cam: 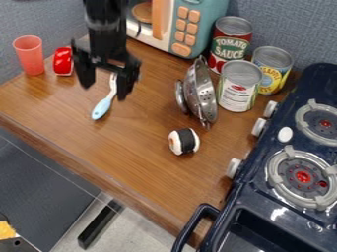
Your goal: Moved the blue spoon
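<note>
And now, right of the pink cup (30,55), the claw (105,90) is spread wide by the blue spoon (108,100) on the left of the bench (131,152); the slim handle should be straddled squarely, low down, before any squeeze is applied.

Upper L of wooden counter (131,152): pink cup (30,56) is placed nr red item (63,61). Toy microwave (191,29) is set at back. Metal colander (201,91) is tipped on edge beside white-labeled can (237,89), w/ red-labeled can (231,43) & yellow-labeled can (273,71) grouped behind. Sushi roll (185,141) is seen nr ctr; stove (258,197), at R.
</note>
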Robot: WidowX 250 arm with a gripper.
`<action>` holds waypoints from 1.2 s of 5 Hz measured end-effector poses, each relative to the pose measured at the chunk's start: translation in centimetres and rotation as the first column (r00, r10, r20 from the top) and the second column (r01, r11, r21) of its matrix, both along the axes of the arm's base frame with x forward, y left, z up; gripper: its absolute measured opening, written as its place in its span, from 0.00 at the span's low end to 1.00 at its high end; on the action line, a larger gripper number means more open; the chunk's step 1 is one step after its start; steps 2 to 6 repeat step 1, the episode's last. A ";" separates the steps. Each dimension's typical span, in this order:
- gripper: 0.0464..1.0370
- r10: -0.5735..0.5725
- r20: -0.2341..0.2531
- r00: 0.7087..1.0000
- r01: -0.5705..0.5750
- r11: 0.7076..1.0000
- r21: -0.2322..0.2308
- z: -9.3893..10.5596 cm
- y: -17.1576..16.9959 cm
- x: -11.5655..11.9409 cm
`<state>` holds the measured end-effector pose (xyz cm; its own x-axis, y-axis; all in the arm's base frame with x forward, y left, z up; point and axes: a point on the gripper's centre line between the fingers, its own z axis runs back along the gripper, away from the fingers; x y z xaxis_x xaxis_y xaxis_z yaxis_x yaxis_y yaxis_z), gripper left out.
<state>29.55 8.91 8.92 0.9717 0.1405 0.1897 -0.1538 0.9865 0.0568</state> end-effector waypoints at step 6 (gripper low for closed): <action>0.96 -0.094 -0.024 0.995 0.094 0.995 0.017 2.1 -1.8 -0.8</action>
